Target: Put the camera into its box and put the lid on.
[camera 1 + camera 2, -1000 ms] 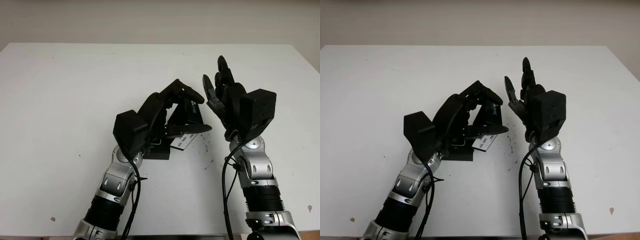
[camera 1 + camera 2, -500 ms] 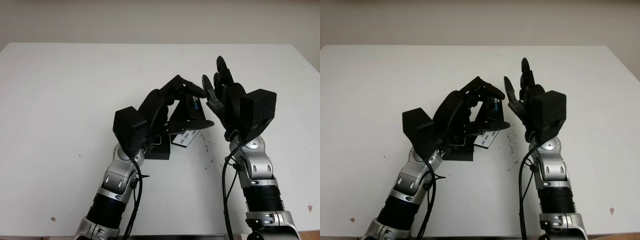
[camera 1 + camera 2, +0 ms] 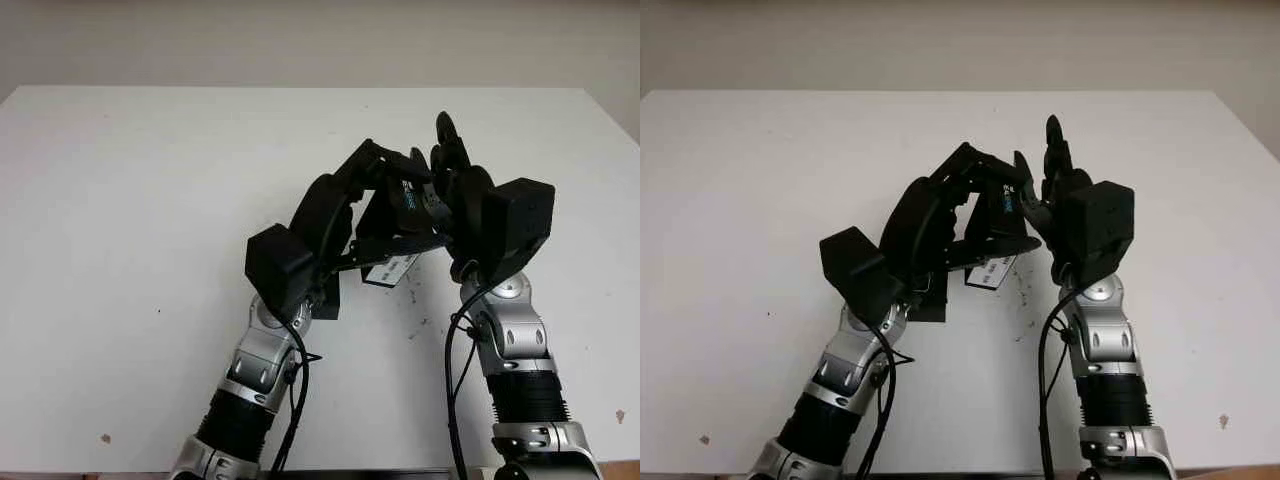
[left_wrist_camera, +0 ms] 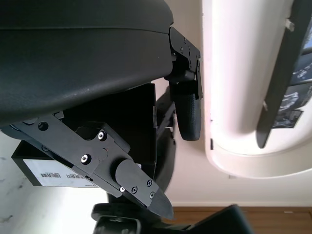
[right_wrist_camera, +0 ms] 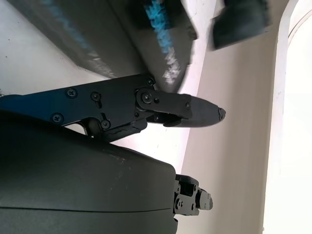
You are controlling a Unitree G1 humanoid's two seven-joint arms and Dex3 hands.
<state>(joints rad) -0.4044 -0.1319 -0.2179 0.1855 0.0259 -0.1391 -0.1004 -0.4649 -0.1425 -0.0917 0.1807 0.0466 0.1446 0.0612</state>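
Holding the black box (image 3: 395, 225) up off the white worktop (image 3: 130, 200), the left hand (image 3: 375, 185) is gripping it tight, near the middle. Its white label (image 3: 390, 270) is hanging at the box's six o'clock. At three o'clock, just beside the box, the right hand (image 3: 445, 185) is waiting open. The box is looking light, stiff and smooth, so gripping both side edges seems safest.

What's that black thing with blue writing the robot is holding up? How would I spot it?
Look at the middle of the white table, where the two black hands meet. The left hand holds up a deep black box, tilted, close beside the open right hand. Blue print on its face and a white barcode label at its lower edge set it apart.
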